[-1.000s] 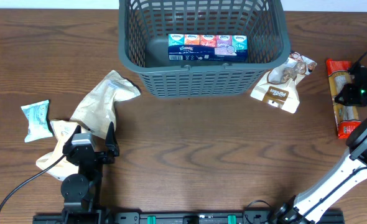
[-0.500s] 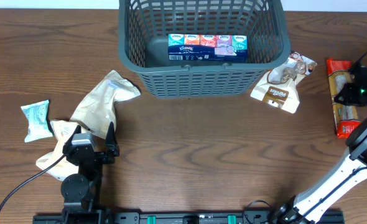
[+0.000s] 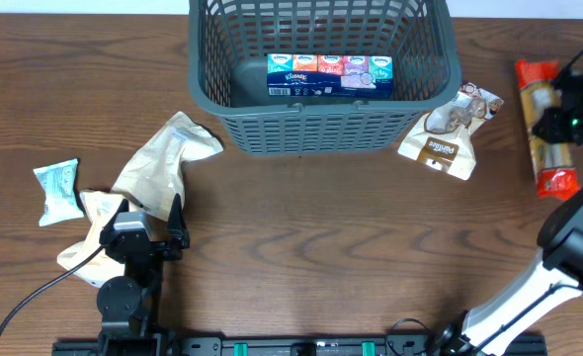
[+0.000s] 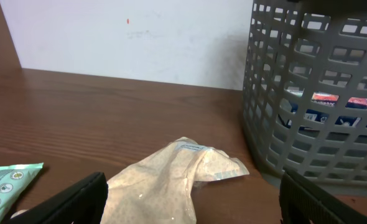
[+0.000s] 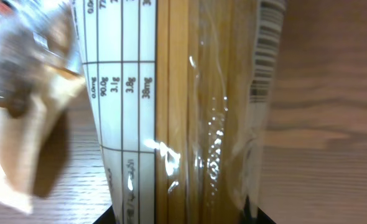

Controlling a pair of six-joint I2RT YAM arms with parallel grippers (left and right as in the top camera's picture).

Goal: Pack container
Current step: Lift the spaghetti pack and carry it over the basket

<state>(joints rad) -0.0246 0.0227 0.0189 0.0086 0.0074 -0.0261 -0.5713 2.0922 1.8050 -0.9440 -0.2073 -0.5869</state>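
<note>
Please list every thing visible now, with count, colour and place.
container: 1, dark grey, far middle
tissue pack: 1, multicoloured, inside the container
large pouch: 1, beige, left of the container
crumpled packet: 1, beige, near left, partly hidden
small packet: 1, teal, far left
snack packet: 1, brown and white, right of the container
pasta packet: 1, yellow with red ends, far right
table: 1, brown wood
left tool: 1, black, open, by the large pouch
right tool: 1, black, shut on the pasta packet

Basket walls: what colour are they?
The basket is dark grey; the overhead view shows it best.
</note>
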